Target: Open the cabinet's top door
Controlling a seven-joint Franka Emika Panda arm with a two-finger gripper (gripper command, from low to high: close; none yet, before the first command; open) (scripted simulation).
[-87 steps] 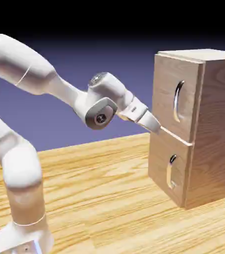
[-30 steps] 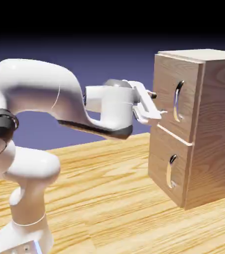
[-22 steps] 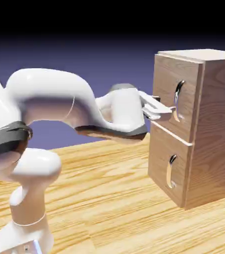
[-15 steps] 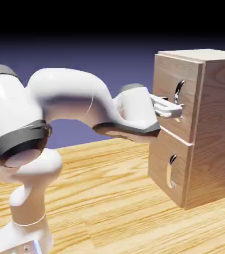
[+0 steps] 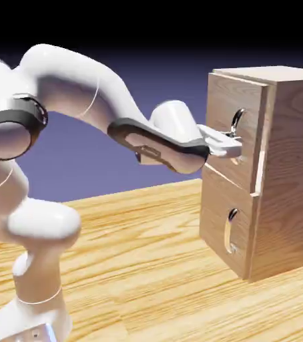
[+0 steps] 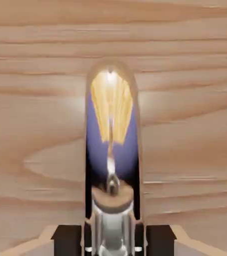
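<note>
Top door (image 5: 231,130) — ajar | bow handle (image 6: 112,150) between fingers | hand (image 5: 231,141) clamped on it — level

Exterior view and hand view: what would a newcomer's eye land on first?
First, the big white arm sweeping from the exterior view's left to the cabinet, its claw shut on the top door's silver bow handle. That door shows a slight gap at its edge. In the hand view, the mirror-like handle fills the middle against wood grain.
</note>
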